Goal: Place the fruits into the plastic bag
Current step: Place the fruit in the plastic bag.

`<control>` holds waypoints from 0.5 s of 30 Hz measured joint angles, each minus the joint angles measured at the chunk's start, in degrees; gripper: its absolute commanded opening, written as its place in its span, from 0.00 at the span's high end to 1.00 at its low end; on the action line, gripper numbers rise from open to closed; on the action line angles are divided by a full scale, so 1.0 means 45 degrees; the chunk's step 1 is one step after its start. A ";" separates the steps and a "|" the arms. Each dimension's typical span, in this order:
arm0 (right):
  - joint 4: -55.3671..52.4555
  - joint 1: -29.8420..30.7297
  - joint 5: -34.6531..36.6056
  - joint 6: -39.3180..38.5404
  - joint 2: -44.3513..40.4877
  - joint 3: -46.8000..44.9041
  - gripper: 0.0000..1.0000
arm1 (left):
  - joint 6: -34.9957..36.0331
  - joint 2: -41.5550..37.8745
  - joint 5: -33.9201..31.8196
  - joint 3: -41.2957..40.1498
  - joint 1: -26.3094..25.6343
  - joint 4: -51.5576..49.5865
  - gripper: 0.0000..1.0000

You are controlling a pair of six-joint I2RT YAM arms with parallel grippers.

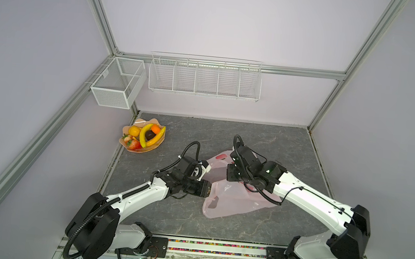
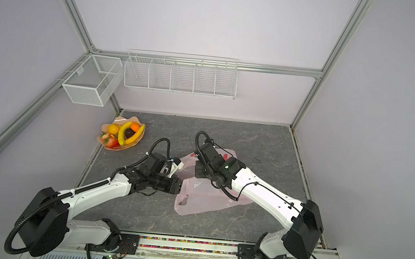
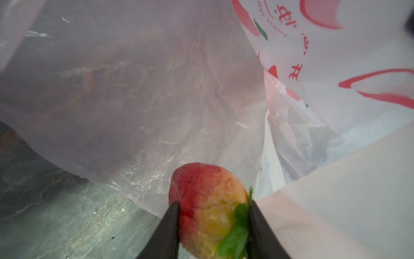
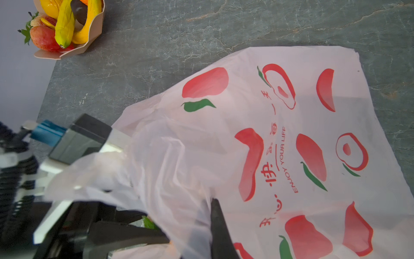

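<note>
Room gapes at the mouth of the plastic bag point(image 4: 291, 139), rim pinched in my right gripper point(image 4: 211, 208); my left gripper point(image 3: 214, 204) clamps a strawberry point(image 3: 197, 186) there. Other fruits point(image 1: 145, 135) fill the dish point(image 1: 139, 122), well apart.

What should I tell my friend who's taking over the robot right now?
Left hand: shut on a strawberry, at the mouth of the bag.
Right hand: shut on the bag, holding its top layer up.
Other fruits: in the dish.
Done: bag opened, one strawberry picked; none seen inside yet.
Left: drop it in, then bag the rest.
</note>
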 measured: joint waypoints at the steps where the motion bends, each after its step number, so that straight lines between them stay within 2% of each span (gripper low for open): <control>1: 0.0005 0.0000 0.0000 0.0024 0.0000 0.0000 0.94 | 0.0029 0.0136 -0.0063 0.0000 -0.0087 0.0000 0.84; 9: 0.0010 -0.0049 -0.0005 0.0141 -0.0019 0.0000 0.94 | 0.0301 0.0758 -0.0340 0.0015 -0.0461 -0.0005 0.85; 15: 0.0117 -0.0053 -0.0010 0.0253 -0.0078 -0.0005 0.94 | 0.0612 0.1972 -0.0389 0.0709 -0.0636 -0.0053 0.86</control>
